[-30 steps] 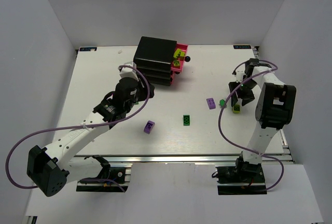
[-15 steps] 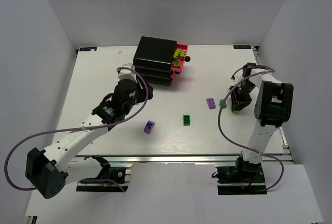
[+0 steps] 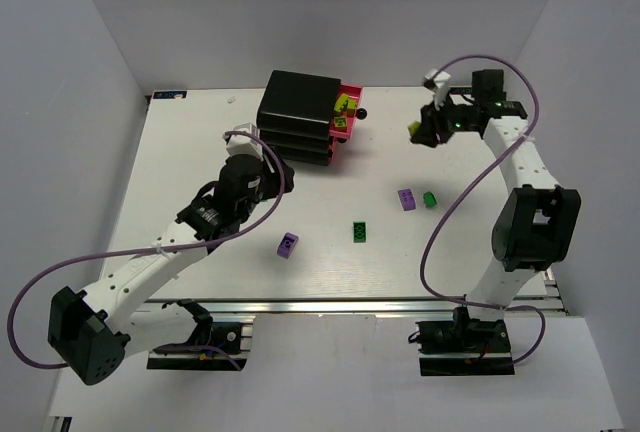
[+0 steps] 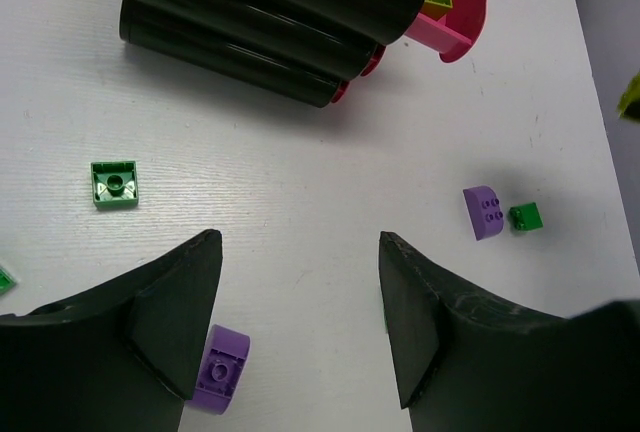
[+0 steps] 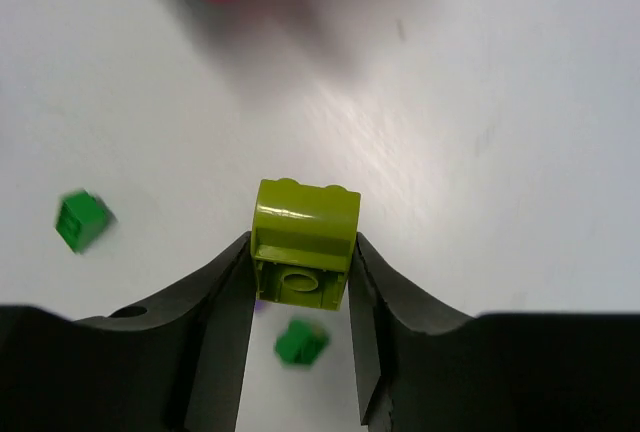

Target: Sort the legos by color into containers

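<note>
My right gripper [image 3: 420, 130] is shut on a lime-yellow lego [image 3: 413, 130] and holds it in the air, to the right of the open top drawer; in the right wrist view [image 5: 300, 262] the lego [image 5: 305, 242] sits between the fingers. The black cabinet [image 3: 295, 112] has its top pink drawer [image 3: 350, 92] pulled out, with lime legos inside. On the table lie two purple legos [image 3: 407, 199] [image 3: 288, 244] and four green legos [image 3: 430, 198] [image 3: 359, 231]. My left gripper [image 3: 255, 174] is open and empty above the table [image 4: 300, 252], near a purple lego [image 4: 222, 367].
The left wrist view shows a flat green lego [image 4: 115, 182] below the cabinet [image 4: 270, 12], a purple lego [image 4: 483, 212] and a small green one [image 4: 525, 217]. The drawer's black knob [image 3: 362, 113] sticks out to the right. White walls enclose the table.
My right gripper closed on the lime lego at the table's right side, lifted it and carried it back and left toward the open drawer. The left arm barely moved.
</note>
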`<action>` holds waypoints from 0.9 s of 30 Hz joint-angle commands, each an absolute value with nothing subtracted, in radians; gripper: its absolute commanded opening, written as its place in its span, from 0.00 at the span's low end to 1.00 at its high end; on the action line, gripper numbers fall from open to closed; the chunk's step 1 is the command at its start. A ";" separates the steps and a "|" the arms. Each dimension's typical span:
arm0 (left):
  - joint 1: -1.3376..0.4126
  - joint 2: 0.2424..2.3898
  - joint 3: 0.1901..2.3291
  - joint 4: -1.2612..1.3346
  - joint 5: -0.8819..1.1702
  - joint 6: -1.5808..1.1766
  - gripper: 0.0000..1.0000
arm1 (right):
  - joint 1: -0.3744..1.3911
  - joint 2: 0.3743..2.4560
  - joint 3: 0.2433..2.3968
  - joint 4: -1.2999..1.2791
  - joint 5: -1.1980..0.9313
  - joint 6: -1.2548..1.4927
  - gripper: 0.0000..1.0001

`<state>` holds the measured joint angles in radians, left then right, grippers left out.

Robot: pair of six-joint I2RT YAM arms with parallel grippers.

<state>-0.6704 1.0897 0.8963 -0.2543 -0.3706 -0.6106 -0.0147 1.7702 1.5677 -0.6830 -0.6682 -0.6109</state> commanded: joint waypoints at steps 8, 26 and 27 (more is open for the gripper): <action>-0.669 1.059 0.923 -0.295 -0.422 -0.617 0.74 | 0.238 1.991 1.857 -0.220 -0.838 -0.385 0.00; -0.669 1.063 0.933 -0.319 -0.454 -0.623 0.74 | 0.322 2.125 1.988 -0.206 -0.720 -0.416 0.15; -0.669 1.063 0.936 -0.319 -0.453 -0.623 0.74 | 0.322 2.125 1.985 -0.207 -0.716 -0.420 0.16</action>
